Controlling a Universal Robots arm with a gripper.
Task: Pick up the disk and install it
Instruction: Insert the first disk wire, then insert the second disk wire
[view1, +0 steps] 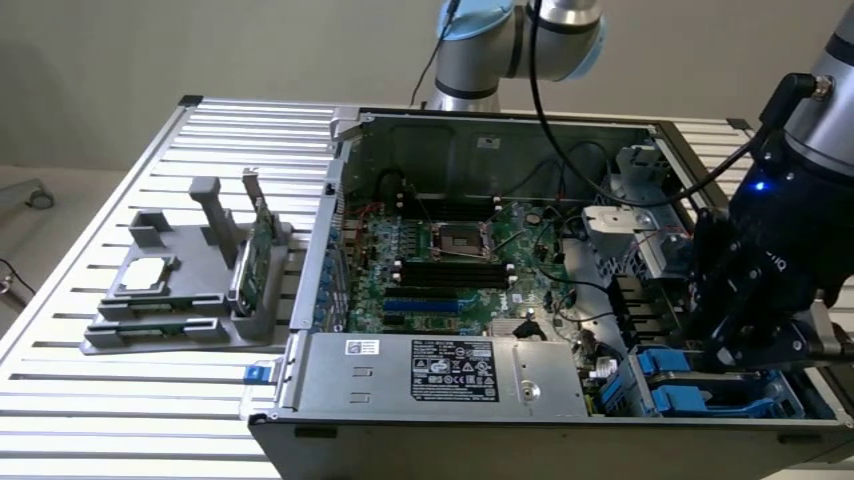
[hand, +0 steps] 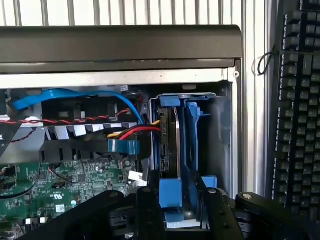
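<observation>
The disk (hand: 171, 135) stands edge-on in the drive bay at the corner of the open computer case (view1: 350, 200), its bright blue carrier (hand: 172, 192) framing it. My gripper (hand: 180, 194) reaches down over the bay. Its two black fingers (hand: 148, 205) are parted above the carrier's near end. In the exterior view my gripper (view1: 731, 350) hangs low at the case's right front corner, directly over blue carrier plastic (view1: 671, 362) in the bay.
Red, yellow and blue cables (hand: 135, 131) run beside the bay, above the motherboard (view1: 441, 270). The power supply (view1: 427, 370) fills the case's front. A grey stand (view1: 187, 300) on the exterior view's left holds a square chip (view1: 144, 272) and a green card (view1: 254, 262). A keyboard (hand: 296, 110) lies outside the case.
</observation>
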